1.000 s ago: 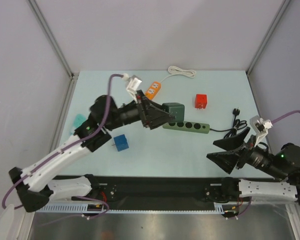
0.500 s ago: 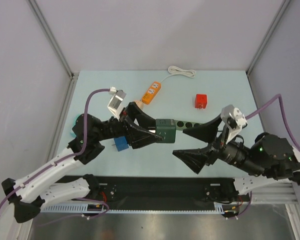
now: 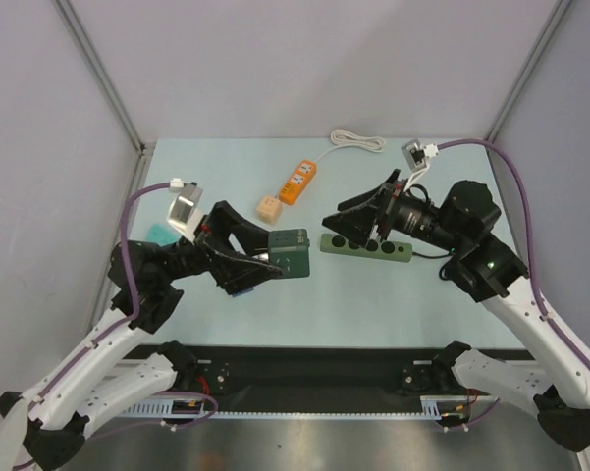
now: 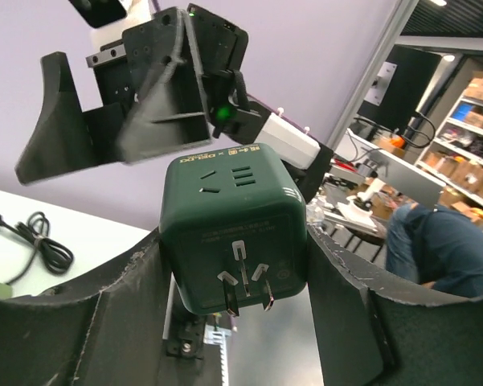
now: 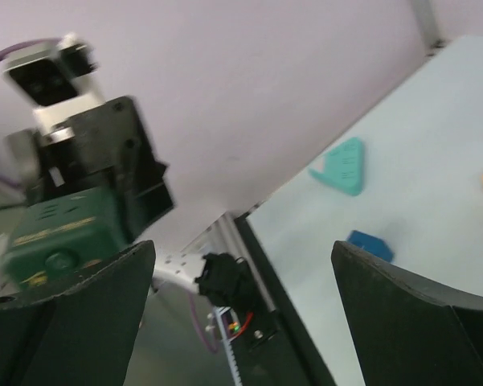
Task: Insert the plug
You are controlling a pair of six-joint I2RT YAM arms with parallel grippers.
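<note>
A dark green plug adapter (image 3: 293, 253) is clamped in my left gripper (image 3: 275, 259), held off the table left of the dark green power strip (image 3: 365, 245). In the left wrist view the plug (image 4: 233, 221) sits between my fingers (image 4: 104, 322), its metal prongs facing the camera. My right gripper (image 3: 358, 224) is open and empty, over the strip's left end and facing the plug. In the right wrist view the right gripper (image 5: 241, 257) has its fingers wide apart, and the plug (image 5: 56, 233) shows at the far left.
An orange socket block (image 3: 299, 181) with a white cable (image 3: 358, 140) lies at the back. A beige cube (image 3: 268, 209), a teal piece (image 3: 157, 234) and a blue cube (image 3: 241, 287) lie left. The strip's black cord (image 4: 36, 241) trails right.
My left arm drew back toward the near left with the plug. My right arm swung from the near right up over the power strip, staying open; the red cube is now hidden.
</note>
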